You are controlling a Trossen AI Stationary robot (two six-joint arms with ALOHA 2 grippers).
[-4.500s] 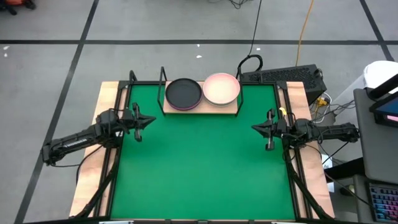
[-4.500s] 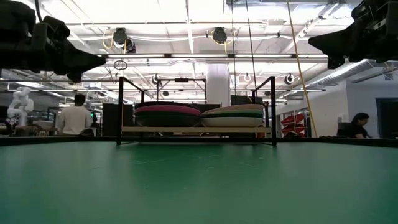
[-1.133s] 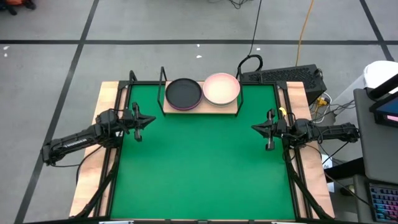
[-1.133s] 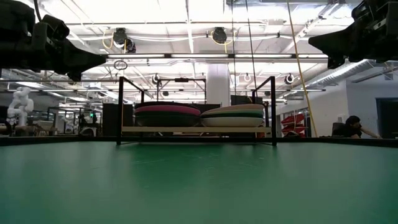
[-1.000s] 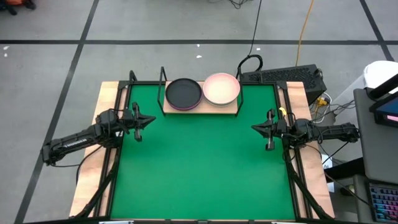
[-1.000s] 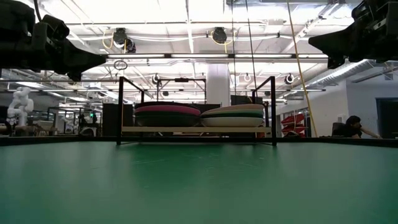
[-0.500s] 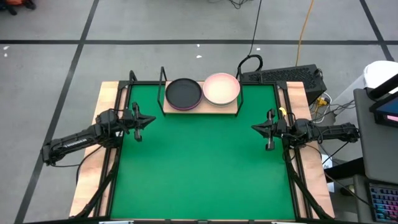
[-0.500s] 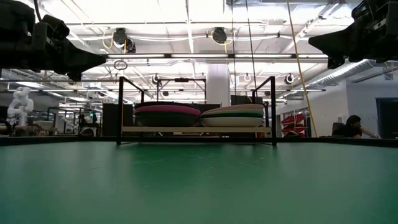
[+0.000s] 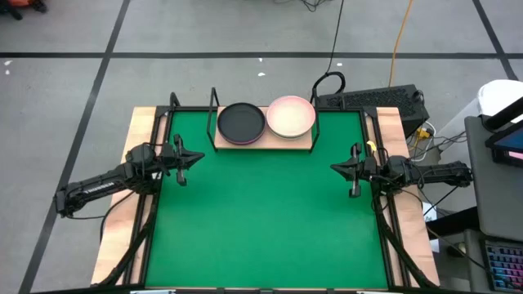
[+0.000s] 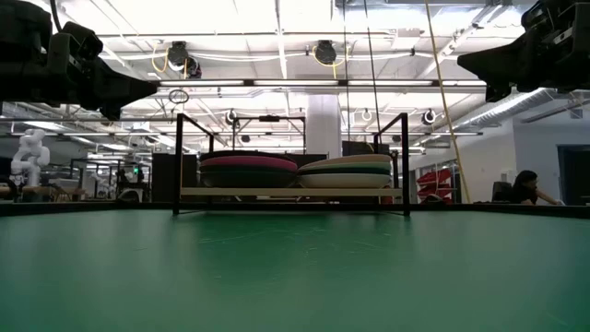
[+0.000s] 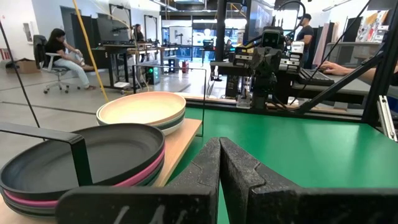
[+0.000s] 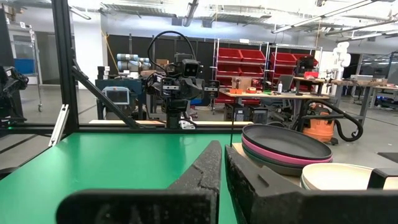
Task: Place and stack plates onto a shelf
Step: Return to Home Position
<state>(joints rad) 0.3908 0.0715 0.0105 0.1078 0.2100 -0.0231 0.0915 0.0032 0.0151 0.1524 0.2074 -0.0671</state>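
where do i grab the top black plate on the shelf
Take the black plate by its raised rim on the side facing the green mat, one finger over the lip, one under. It lies flat, nested on a magenta plate, so only the rim offers a hold. Wire uprights flank the ends of the shelf, so the mat side looks clearest.

Mat (image 9: 261,212) is recorded as plain green, desk (image 9: 118,237) as light wood. Shelf board (image 9: 304,144) is light wood; its uprights (image 10: 177,157) are black. Left stack is topped by a black plate (image 9: 241,122), with a magenta plate (image 10: 247,160) beneath. Right stack is topped by a pale pink plate (image 9: 291,116); a dark band is seen below it.
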